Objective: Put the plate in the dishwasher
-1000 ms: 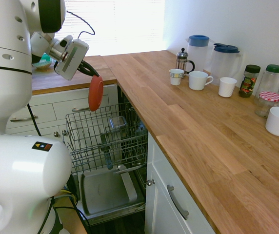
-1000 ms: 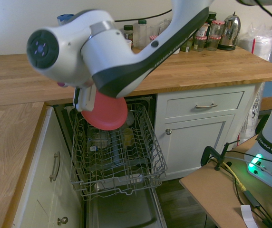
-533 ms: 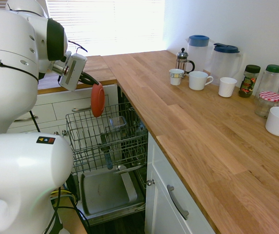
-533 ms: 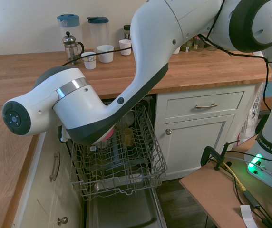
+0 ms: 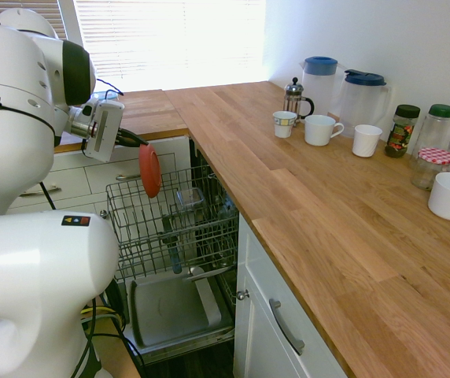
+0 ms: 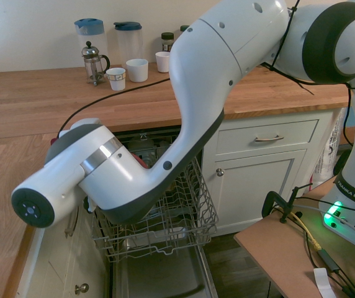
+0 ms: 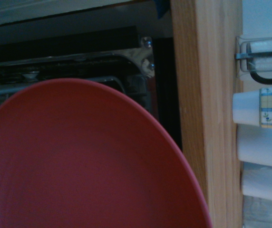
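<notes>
- Gripper (image 5: 134, 142): clamped on the rim of the plate (image 5: 149, 170), fingers closed tight on its upper edge.
- Plate: held on edge, nearly upright, red-orange face turned toward the counter side; hangs over the back left corner of the wire rack (image 5: 179, 224) of the dishwasher (image 5: 174, 307).
- Compared with a second ago: lower and further toward the cabinets behind the rack; bottom edge now at about the height of the rack's top wires, whereas earlier clearly above them.
- Contact between plate and rack: cannot tell from either outside view.
- Second exterior view: only a small red sliver of the plate (image 6: 139, 159) visible beside the arm; a second ago most of its disc in plain sight there.
- Wrist view: plate (image 7: 79, 166) fills most of the picture, with the dark dishwasher opening beyond it.
- Rack pulled out over the lowered inner door; no change.
- Mugs (image 5: 322, 129) and French press (image 5: 294, 98) on the wooden counter (image 5: 343, 228): unmoved.
</notes>
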`<control>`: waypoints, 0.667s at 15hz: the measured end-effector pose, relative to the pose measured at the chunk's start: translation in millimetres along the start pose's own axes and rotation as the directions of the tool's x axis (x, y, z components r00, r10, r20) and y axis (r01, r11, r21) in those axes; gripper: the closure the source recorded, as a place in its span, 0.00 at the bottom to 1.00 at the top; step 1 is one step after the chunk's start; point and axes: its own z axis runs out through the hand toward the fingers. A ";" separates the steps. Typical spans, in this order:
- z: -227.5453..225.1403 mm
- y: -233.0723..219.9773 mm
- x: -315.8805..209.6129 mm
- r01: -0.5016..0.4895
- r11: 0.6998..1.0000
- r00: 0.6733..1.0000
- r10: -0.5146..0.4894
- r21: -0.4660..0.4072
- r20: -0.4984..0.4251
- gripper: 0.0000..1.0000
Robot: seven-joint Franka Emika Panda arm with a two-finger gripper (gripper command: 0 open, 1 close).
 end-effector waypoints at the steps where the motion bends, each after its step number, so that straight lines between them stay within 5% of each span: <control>1: -0.6 -4.8 -8.0 0.018 1.000 1.000 -0.018 -0.001 -0.017 1.00; 10: 17.1 -32.7 -45.4 0.093 0.996 0.994 -0.093 -0.001 -0.052 1.00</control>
